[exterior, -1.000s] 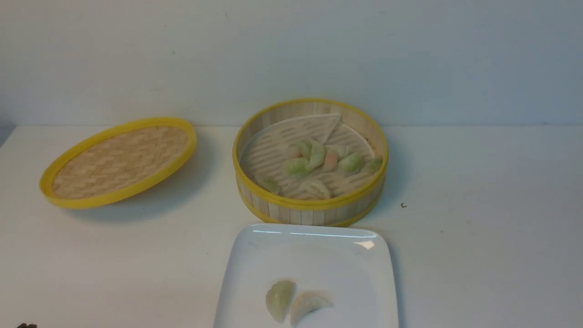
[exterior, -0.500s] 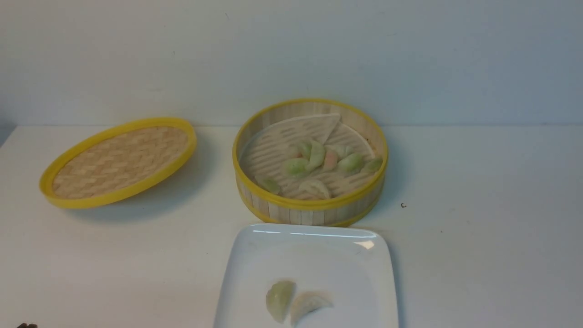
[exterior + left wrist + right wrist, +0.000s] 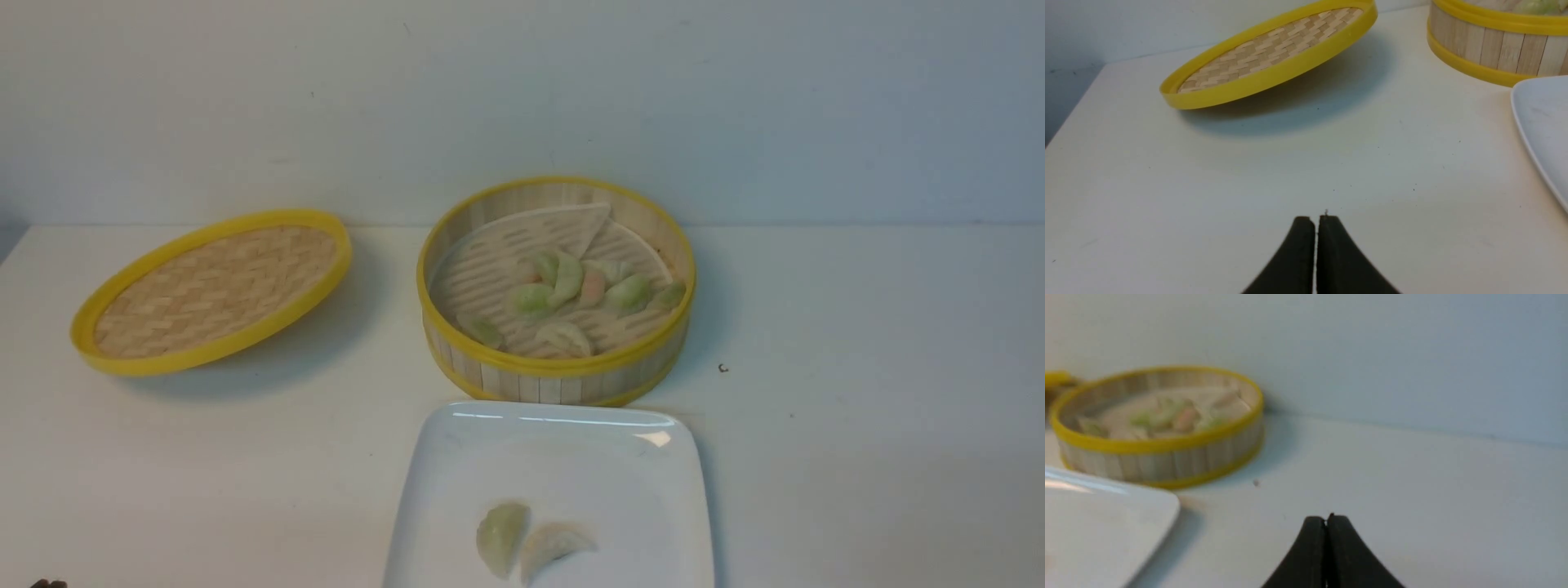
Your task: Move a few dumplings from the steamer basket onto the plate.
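Note:
The steamer basket point(image 3: 555, 384) stands at the middle back of the table with several dumplings point(image 3: 563, 282) on its white liner. The white plate point(image 3: 457, 457) lies in front of it and holds two pale dumplings point(image 3: 531, 539) near its front edge. My left gripper point(image 3: 1316, 218) is shut and empty, low over bare table to the left of the plate point(image 3: 1541, 134). My right gripper point(image 3: 1326, 518) is shut and empty, over bare table to the right of the basket point(image 3: 1159, 457) and plate point(image 3: 1106, 522). Only a dark speck of the left gripper shows at the front view's lower left corner.
The shallow woven lid point(image 3: 212, 290) with a yellow rim lies tilted at the back left, also in the left wrist view point(image 3: 1269, 61). A blank wall stands right behind the table. A small dark speck point(image 3: 722, 368) lies right of the basket.

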`<state>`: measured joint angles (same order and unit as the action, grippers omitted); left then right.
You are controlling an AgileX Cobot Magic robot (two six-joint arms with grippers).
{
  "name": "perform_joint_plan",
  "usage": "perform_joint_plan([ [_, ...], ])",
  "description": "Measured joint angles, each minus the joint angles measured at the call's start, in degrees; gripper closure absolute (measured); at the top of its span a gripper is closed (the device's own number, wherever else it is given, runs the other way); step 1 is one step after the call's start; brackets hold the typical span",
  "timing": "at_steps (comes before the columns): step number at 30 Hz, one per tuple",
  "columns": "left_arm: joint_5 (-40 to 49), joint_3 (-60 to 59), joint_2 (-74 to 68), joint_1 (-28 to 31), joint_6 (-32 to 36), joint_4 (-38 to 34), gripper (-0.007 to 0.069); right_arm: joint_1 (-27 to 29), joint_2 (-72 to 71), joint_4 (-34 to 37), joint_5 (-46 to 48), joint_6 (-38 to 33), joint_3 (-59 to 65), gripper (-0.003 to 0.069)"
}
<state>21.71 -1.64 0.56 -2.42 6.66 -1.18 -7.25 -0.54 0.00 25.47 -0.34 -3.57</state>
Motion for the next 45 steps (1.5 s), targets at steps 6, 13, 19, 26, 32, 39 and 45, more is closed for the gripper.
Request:
perform_joint_plan([
  [6,0.05,0.0,0.0,0.0,0.0,0.0,0.0631,3.76,-0.04,0.0,-2.85,0.0,4.7,0.0673],
  [13,0.05,0.0,0.0,0.0,0.0,0.0,0.0631,3.82,-0.04,0.0,-2.93,0.34,4.7,0.0673],
  [19,0.05,0.0,0.0,0.0,0.0,0.0,0.0631,3.82,-0.04,0.0,-2.93,0.34,4.7,0.0673],
  [26,0.05,0.0,0.0,0.0,0.0,0.0,0.0631,3.82,-0.04,0.0,-2.93,0.34,4.7,0.0673],
  [32,0.05,0.0,0.0,0.0,0.0,0.0,0.0631,3.82,-0.04,0.0,-2.93,0.34,4.7,0.0673],
  [39,0.05,0.0,0.0,0.0,0.0,0.0,0.0631,3.82,-0.04,0.0,-2.93,0.34,4.7,0.0673],
  [45,0.05,0.0,0.0,0.0,0.0,0.0,0.0631,3.82,-0.04,0.0,-2.93,0.34,4.7,0.0673],
])
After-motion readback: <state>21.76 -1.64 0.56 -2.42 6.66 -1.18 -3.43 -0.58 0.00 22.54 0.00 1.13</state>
